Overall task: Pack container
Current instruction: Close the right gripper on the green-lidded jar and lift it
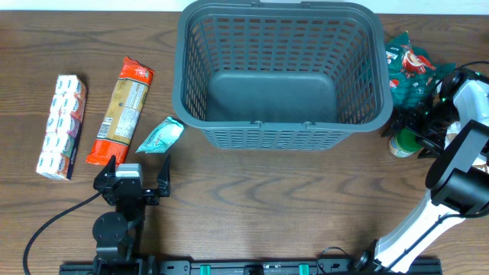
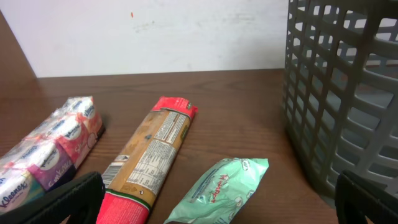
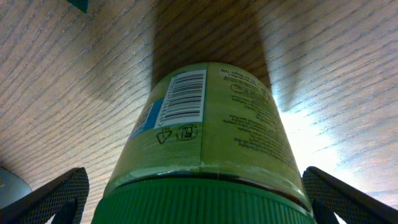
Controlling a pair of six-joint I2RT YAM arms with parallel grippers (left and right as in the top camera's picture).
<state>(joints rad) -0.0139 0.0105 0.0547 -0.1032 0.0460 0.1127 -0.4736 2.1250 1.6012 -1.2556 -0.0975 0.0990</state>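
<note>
Lettering that reads "Kleenex" shows on the tissue pack (image 2: 43,155) near the left edge of the worktop (image 1: 252,202). Just beside it lies a red-ended pasta packet (image 2: 152,158) whose nutrition panel is too small to read. The red writing on the mint-green pouch (image 2: 221,190) is also illegible. The left tool (image 1: 138,169) sits near the front edge with its fingers spread wide, only their tips cut into the wrist view. The container (image 1: 279,72) stands at the middle of the far edge. Near the right edge, the right tool (image 3: 200,198) is spread wide on either side of a green-capped bottle (image 3: 211,124); its barcode and recycling marks are clear, its small print blurred. Red and green snack bags (image 1: 409,65) are partly hidden by the right arm.
</note>
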